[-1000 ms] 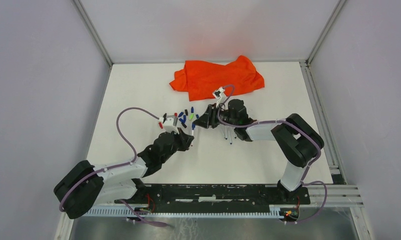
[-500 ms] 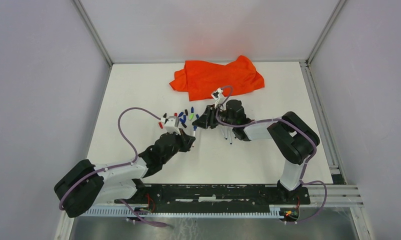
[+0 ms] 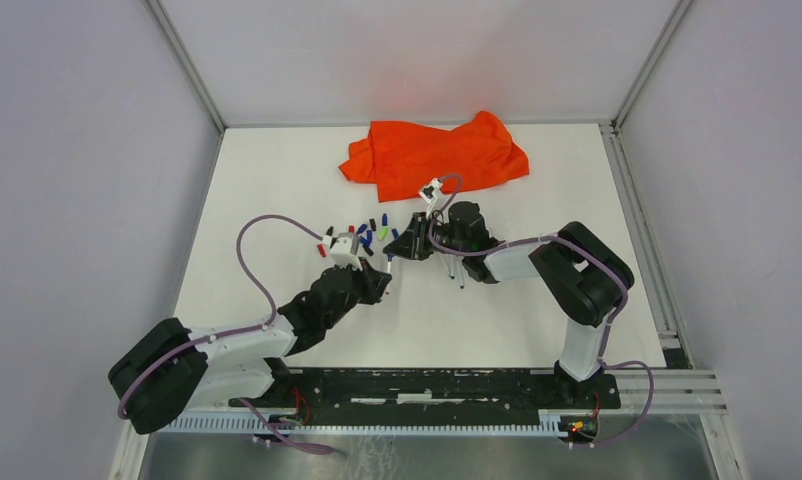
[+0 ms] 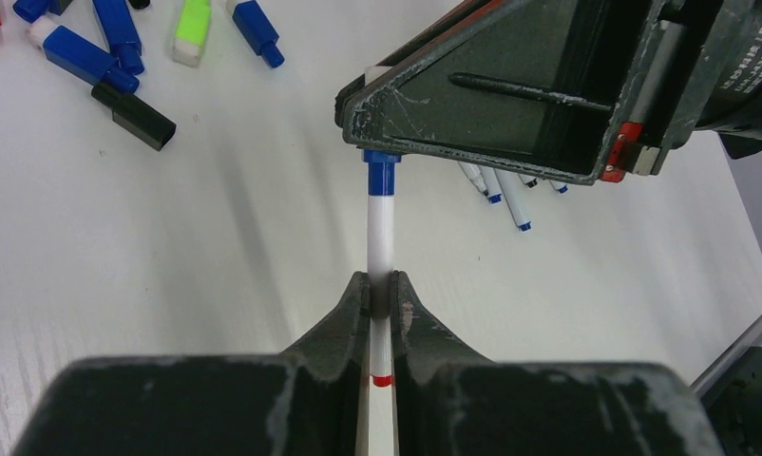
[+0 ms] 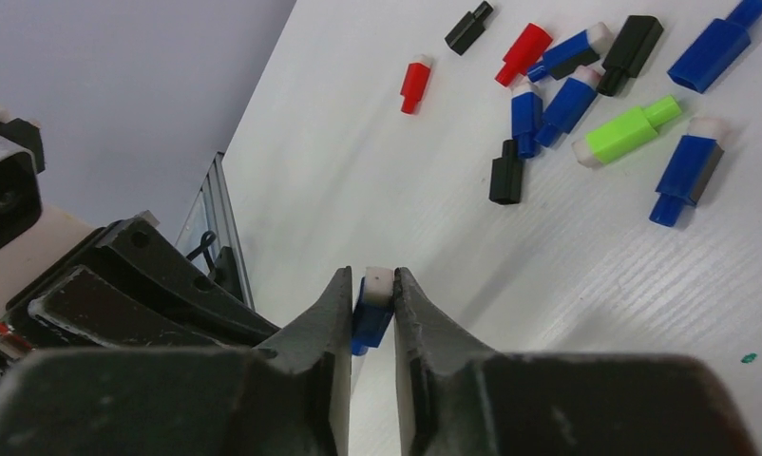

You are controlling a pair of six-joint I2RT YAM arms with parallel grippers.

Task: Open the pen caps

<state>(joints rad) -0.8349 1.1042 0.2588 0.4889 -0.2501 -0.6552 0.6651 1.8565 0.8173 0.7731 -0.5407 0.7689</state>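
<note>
- White table (image 3: 277,180): the flat surface that carries everything, with the two arms reaching in from its near edge.
- Orange cloth (image 3: 432,155): lies crumpled at the far side of the table, close behind the loose caps.
- Left gripper (image 4: 381,285): reaches toward the middle of the table. Its jaws are clamped together on the white barrel of a pen.
- Right gripper (image 5: 371,285): faces the left gripper from the other side. Its jaws are closed against a blue cap, one finger on each side.
- Pen (image 4: 380,233): a thin white barrel with a red band near the left jaws. It runs straight from the left gripper to the right gripper, above the table.
- Uncapped pens (image 4: 510,195): several white barrels with blue tips, lying side by side on the table beneath the right arm.
- Loose pen caps (image 3: 362,232): a scatter of blue, red and black caps and one green cap (image 5: 629,130) on the table, just beyond the two grippers.
- Blue cap (image 5: 372,318): sits on the far end of the held pen, between the right jaws, with a white end face showing.
</note>
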